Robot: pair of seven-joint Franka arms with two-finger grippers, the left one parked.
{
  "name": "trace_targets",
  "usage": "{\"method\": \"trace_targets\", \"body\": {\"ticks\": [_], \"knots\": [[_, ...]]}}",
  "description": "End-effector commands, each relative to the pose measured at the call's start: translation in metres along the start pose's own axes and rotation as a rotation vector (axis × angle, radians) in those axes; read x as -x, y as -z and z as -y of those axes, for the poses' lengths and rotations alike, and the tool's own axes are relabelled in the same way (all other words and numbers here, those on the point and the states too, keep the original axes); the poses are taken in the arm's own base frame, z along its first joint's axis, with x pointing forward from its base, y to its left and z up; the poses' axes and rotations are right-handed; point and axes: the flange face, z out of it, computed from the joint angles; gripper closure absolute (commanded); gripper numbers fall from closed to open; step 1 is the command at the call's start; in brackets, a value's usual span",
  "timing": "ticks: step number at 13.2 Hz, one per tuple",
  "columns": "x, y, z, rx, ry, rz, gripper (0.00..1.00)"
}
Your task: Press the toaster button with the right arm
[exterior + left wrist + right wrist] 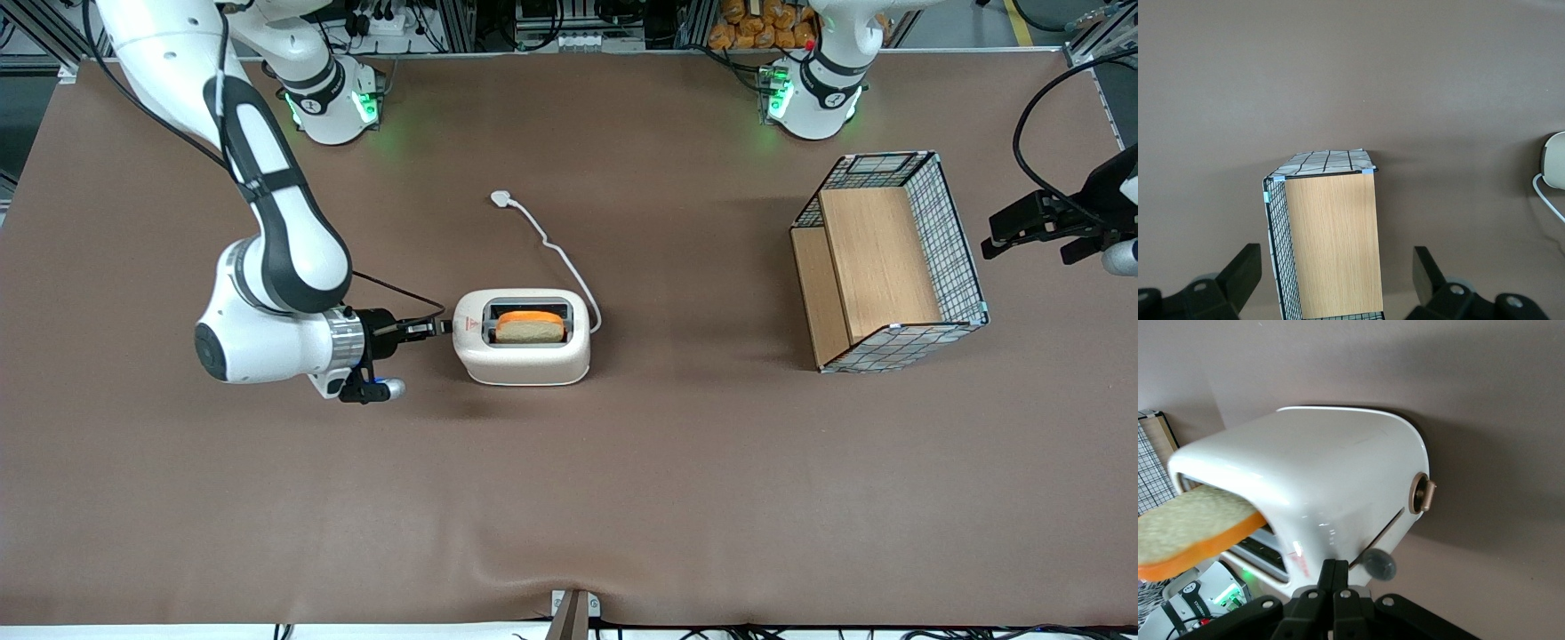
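Note:
The cream-white toaster (520, 363) stands mid-table with a slice of toast (530, 329) sticking up out of its slot. My right arm's gripper (440, 327) points down at a slant, its tips against the toaster's short end toward the working arm's end of the table. In the right wrist view the gripper (1336, 565) is shut with nothing held, its fingers pressed together just beside the round grey toaster button (1378, 564), which sits at the end of a dark slit near the red mark. The toaster (1338, 467) fills that view, with the toast (1191, 527) jutting out.
A beige dial (1423, 493) sits on the same short end, lower down. A white cord (560, 253) runs from the toaster to a plug (502, 198) farther from the front camera. The wire-and-wood basket (889, 262) stands toward the parked arm's end.

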Motion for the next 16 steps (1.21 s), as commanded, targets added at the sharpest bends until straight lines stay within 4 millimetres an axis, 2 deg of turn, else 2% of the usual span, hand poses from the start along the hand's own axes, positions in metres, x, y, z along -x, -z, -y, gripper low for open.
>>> {"method": "trace_targets", "body": {"ticks": [1, 4, 7, 16], "knots": [[0.003, -0.003, -0.005, -0.029, 0.003, -0.001, 1.00], [0.005, -0.005, -0.012, -0.031, 0.010, 0.005, 1.00], [0.009, -0.011, -0.030, -0.049, 0.015, 0.020, 1.00], [0.000, -0.025, -0.044, -0.084, 0.038, 0.004, 1.00]]}}
